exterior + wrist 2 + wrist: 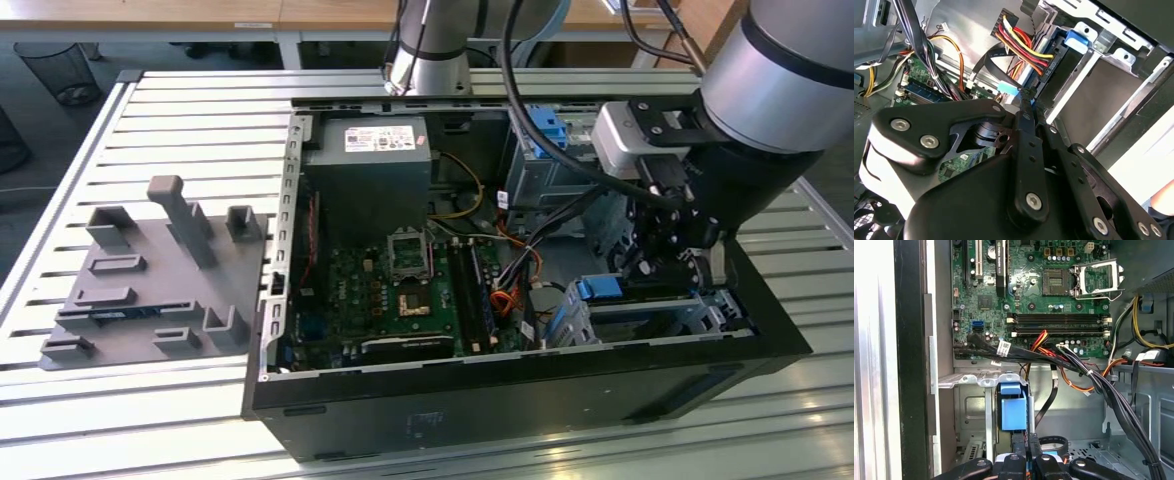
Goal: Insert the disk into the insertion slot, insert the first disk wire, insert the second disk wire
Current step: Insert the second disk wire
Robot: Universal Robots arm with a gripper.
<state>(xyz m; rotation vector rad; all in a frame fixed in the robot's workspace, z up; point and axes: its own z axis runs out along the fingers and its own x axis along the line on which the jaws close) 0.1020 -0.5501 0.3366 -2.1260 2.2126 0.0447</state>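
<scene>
Pincer (pixel 1026 97) fingers together, clamped on a light-blue wire connector (pixel 1009 90), beside the disk (pixel 1013 407) seated in the insertion slot (pixel 976 380).

The pincer (pixel 1026 107) was matt black metal with bright silver bolts, and the insertion slot (pixel 981 415) was dull silver sheet metal. The disk (pixel 1013 407) showed a smooth blue plastic carrier, while the tabletop (pixel 174 110) was ribbed, satin-finished metal bearing a matt grey plastic fixture (pixel 147 270)
</scene>
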